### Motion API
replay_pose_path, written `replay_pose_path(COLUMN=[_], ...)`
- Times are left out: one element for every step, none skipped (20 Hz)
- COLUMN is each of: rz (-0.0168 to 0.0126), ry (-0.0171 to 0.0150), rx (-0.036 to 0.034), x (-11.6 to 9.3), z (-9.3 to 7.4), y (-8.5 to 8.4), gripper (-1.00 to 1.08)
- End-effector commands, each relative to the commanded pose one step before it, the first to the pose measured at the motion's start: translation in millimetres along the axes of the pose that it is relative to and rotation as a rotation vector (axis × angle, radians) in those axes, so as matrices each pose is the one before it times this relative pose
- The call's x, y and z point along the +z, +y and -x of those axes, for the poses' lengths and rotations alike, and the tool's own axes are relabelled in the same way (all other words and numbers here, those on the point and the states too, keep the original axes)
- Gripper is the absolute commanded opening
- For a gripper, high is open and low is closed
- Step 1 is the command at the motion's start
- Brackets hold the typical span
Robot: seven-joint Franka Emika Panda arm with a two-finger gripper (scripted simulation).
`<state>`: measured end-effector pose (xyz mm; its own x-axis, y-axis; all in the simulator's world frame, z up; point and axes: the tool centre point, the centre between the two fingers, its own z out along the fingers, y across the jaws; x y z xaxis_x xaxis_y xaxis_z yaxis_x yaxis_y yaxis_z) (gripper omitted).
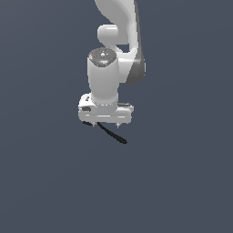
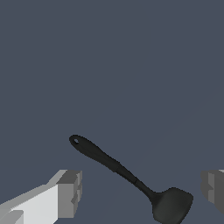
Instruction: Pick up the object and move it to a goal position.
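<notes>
So the white robot arm [image 1: 113, 54] points straight down over a plain dark blue-grey desk [image 1: 45, 182], and the thin black rod-like tool with the wider rounded end [image 1: 111, 133] sits right under the white pincer [image 1: 106, 124].

From the exterior view you mostly get the arm's bulk. Only part of the tool pokes out from below the pincer body, slanting down toward the exterior view's right and ending in a small dark tip. You can't really see the fingers there, just two little nubs under the white block, so that view alone doesn't tell me how wide it's set.

The wrist view fills that in. The whole black tool [image 2: 127, 175] is visible: a slim handle with a small hole at one end and a flat, rounded, spatula-like head at the other. It lies diagonally between the two grey fingertips [image 2: 70, 192], which stand well apart at opposite sides of the picture. So the pincer [image 2: 142, 192] is spread wide and neither pad touches the tool.

Can't tell from either view how high the fingers are above the desk.
</notes>
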<state>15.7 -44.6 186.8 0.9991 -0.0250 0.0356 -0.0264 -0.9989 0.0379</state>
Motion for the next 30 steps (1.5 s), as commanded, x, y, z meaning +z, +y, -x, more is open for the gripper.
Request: replay_pose_path(rz=[-0.00004, -0.00001, -0.00003, -0.00005, -0.00007, -0.00009, -0.00011, -0.00014, -0.00017, -0.00021, -0.00025, -0.00031, -0.00036, -0.00043, -0.00050, -0.00058, -0.00067, -0.00076, -0.00082, -0.00088, -0.00093, -0.00099, -0.00104, -0.00109, -0.00114, -0.00118, -0.00123, -0.00127, -0.00131, -0.00134], ry=[-0.00074, -0.00019, -0.00027, -0.00035, -0.00043, -0.00049, -0.00054, -0.00057, -0.00061, -0.00065, -0.00070, -0.00075, -0.00078, -0.00081, -0.00084, -0.00086, -0.00087, -0.00087, -0.00083, -0.00078, -0.00073, -0.00068, -0.00062, -0.00056, -0.00050, -0.00044, -0.00038, -0.00031, -0.00024, -0.00017], rx=[-0.00716, -0.00552, -0.00676, -0.00807, -0.00938, -0.01060, -0.01181, -0.01300, -0.01427, -0.01552, -0.01678, -0.01807, -0.01933, -0.02063, -0.02195, -0.02327, -0.02459, -0.02561, -0.02570, -0.02572, -0.02575, -0.02575, -0.02578, -0.02580, -0.02582, -0.02583, -0.02584, -0.02588, -0.02588, -0.02589], x=[1.08, 0.66, 0.87, 1.08, 1.28, 1.46, 1.61, 1.75, 1.90, 2.05, 2.21, 2.38, 2.53, 2.68, 2.83, 2.98, 3.13, 3.23, 3.22, 3.19, 3.17, 3.14, 3.12, 3.09, 3.07, 3.04, 3.02, 2.99, 2.97, 2.94], z=[0.60, 0.40, 0.52, 0.64, 0.75, 0.87, 0.97, 1.08, 1.19, 1.30, 1.43, 1.55, 1.68, 1.81, 1.95, 2.09, 2.23, 2.34, 2.36, 2.38, 2.39, 2.40, 2.40, 2.40, 2.40, 2.39, 2.39, 2.37, 2.36, 2.34], y=[0.22, 0.24, 0.30, 0.31, 0.32, 0.38, 0.38, 0.42, 0.44, 0.45, 0.45, 0.44, 0.43, 0.40, 0.36, 0.32, 0.26, 0.19, 0.09, 0.00, -0.10, -0.18, -0.28, -0.38, -0.47, -0.56, -0.65, -0.76, -0.84, -0.94], gripper=[1.00, 1.00, 1.00, 1.00, 1.00, 1.00, 1.00, 1.00, 1.00, 1.00, 1.00, 1.00, 1.00, 1.00, 1.00, 1.00, 1.00, 1.00, 1.00, 1.00, 1.00, 1.00, 1.00, 1.00, 1.00, 1.00, 1.00, 1.00, 1.00, 1.00])
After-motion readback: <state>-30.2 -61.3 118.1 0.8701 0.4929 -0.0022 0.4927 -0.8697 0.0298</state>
